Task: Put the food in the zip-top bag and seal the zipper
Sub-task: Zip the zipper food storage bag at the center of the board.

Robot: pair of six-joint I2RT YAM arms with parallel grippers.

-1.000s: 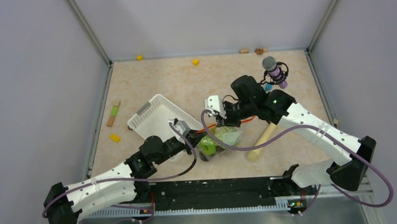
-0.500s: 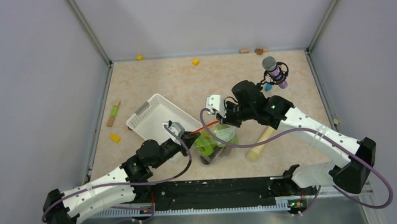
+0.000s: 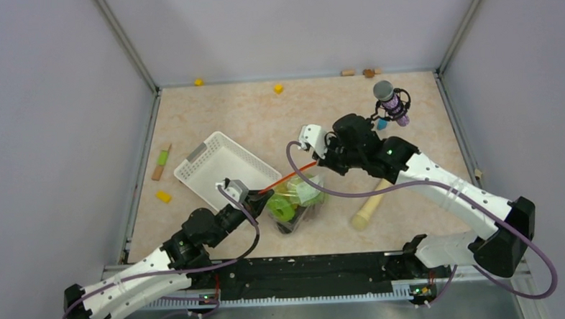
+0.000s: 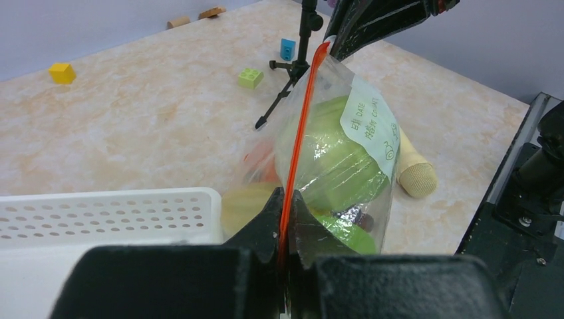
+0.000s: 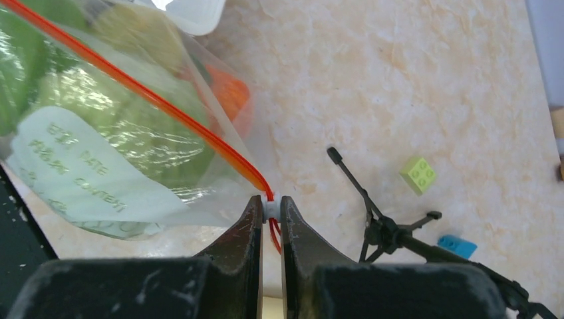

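The clear zip-top bag stands in the middle of the table, with green apples, an orange and a dark grape piece inside. Its red-orange zipper is stretched straight between my two grippers. My left gripper is shut on the near-left end of the zipper strip, as the left wrist view shows. My right gripper is shut on the white slider at the far-right end of the zipper, as the right wrist view shows.
A white slotted basket lies left of the bag, touching my left arm. A beige wooden rod lies right of the bag. A small microphone stand stands at the far right. Small yellow, green and blue blocks are scattered at the back and left.
My left gripper has drawn back toward the near left and my right gripper has moved away from it. The zipper is now pulled taut; bag and basket have shifted left.
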